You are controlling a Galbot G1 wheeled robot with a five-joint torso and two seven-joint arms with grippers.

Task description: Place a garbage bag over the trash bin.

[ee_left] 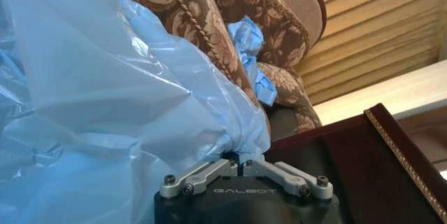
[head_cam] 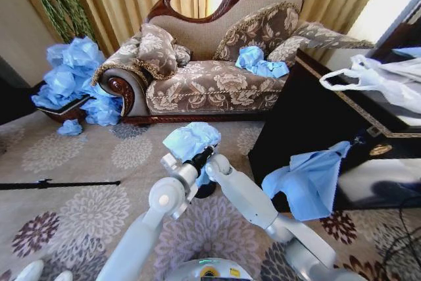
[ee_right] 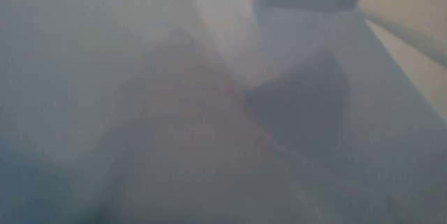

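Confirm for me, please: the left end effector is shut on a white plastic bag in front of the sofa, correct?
Not quite. The left end effector is shut on the light-blue garbage bag, not a white one, as the left wrist view shows. It is indeed in front of the sofa.

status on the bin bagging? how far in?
Done: the bag is picked up and sits bunched over the bin, which peeks out dark beneath it on the carpet. In hand: the left gripper is shut on a gather of the bag; the right gripper is up against the bag too, grip unclear. Left: the bag is still a wad, not spread around the rim.
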